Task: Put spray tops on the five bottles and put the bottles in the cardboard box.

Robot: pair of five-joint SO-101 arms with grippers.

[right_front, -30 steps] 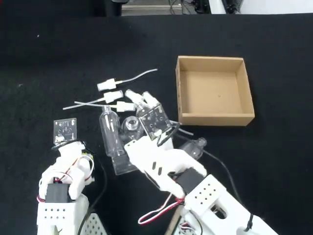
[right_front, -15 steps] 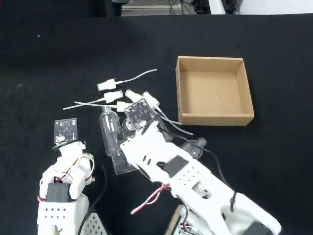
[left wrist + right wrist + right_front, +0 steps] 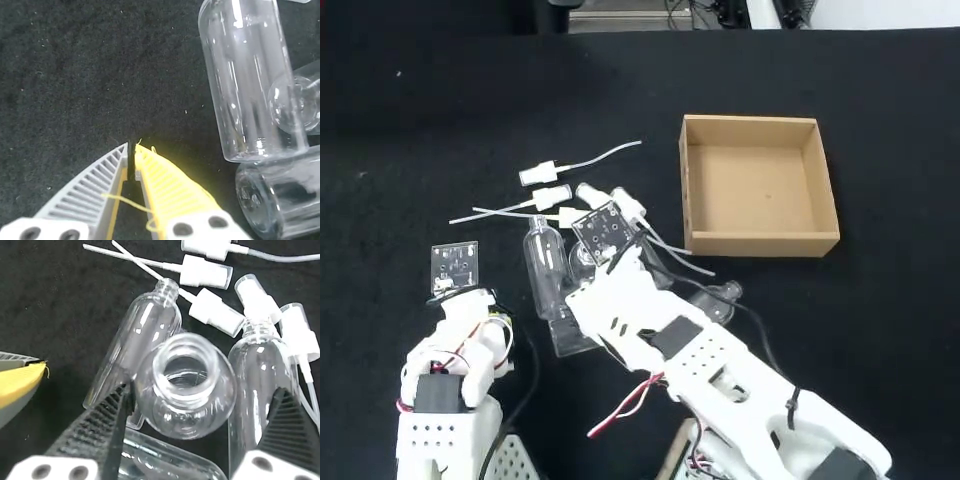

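Clear upright bottle (image 3: 185,382) sits inside right gripper (image 3: 201,390), spread wide; lying bottles (image 3: 135,340) crowd both sides. Left gripper (image 3: 132,148) pinched closed on nothing over black table (image 3: 60,60). Cardboard box (image 3: 760,243) well apart.

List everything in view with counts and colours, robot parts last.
cardboard box: one, brown, empty, right of the bottle pile.
spray tops: five, white with thin tubes, clustered at the far side of the bottles.
bottles: five, clear, bunched left of the box, some partly under an arm.
upright bottle: one of the five, mouth open, no top on it.
table: one, black cloth surface.
left gripper: grey and yellow, shut, low beside the bottles.
right gripper: black, open, one finger on each side of the upright bottle.
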